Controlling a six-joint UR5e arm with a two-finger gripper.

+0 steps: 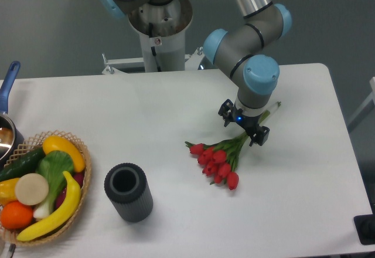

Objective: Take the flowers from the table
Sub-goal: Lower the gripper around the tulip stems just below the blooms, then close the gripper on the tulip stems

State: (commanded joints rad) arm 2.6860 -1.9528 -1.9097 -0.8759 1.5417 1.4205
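Note:
The flowers [217, 160] lie flat on the white table [170, 105], a bunch of red tulip buds with green stems running up and to the right. My gripper [243, 124] hangs over the stems, just above the buds, its two black fingers spread apart on either side of the stems. It is open and holds nothing. The far stem ends stick out past the wrist at the upper right.
A dark grey ribbed cylinder [128, 191] stands upright left of the flowers. A wicker basket [79, 202] of toy fruit and vegetables sits at the front left edge. A pot with a blue handle [8, 82] is at the far left. The robot base [158, 29] stands behind the table.

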